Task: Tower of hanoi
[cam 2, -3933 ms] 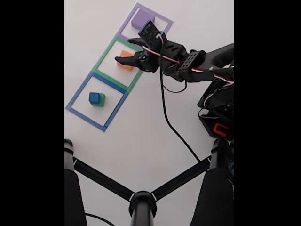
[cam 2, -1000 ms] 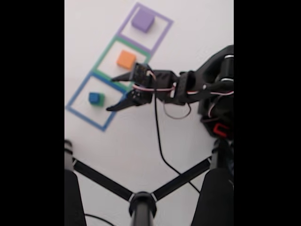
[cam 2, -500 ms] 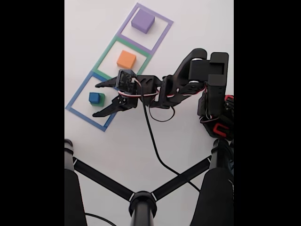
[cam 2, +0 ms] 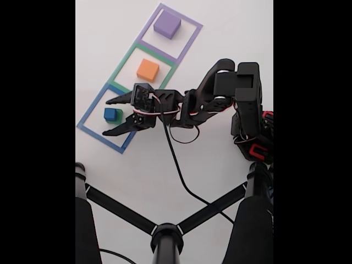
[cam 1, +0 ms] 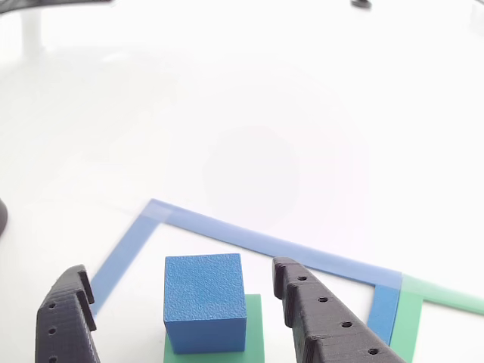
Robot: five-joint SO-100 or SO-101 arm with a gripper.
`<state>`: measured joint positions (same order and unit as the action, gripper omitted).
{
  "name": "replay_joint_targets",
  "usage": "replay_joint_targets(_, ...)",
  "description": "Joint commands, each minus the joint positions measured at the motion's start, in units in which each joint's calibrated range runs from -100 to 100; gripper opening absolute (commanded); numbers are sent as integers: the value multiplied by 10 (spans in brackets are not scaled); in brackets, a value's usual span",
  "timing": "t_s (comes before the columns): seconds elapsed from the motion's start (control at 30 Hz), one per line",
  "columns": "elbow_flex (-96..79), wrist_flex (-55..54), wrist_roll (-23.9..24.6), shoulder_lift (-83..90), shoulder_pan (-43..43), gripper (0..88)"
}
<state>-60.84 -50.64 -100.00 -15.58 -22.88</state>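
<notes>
Blue block (cam 1: 204,301): small matte cube with no long axis; in the other view one flat face is turned toward me, edges roughly square to the frame. I see it seated on the green block (cam 1: 253,333), a wider slab showing at its right and base. Both sit inside the blue square outline (cam 2: 89,113) on the white table (cam 2: 165,165). Gripper (cam 2: 111,116): fingers spread wide, holding nothing; I see the blue block between the two fingertips (cam 1: 64,302), touching neither. Orange block (cam 2: 147,70) and purple block (cam 2: 166,25) lie farther off, each in its own outline.
</notes>
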Motion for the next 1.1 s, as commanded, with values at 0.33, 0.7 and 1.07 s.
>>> replay_joint_targets(0.33,-6,-11,0,16,-9,147)
replay_joint_targets(0.7,-7,-13,0,17,-14,72)
replay_joint_targets(1.07,-15,-10,0,32,-16,36)
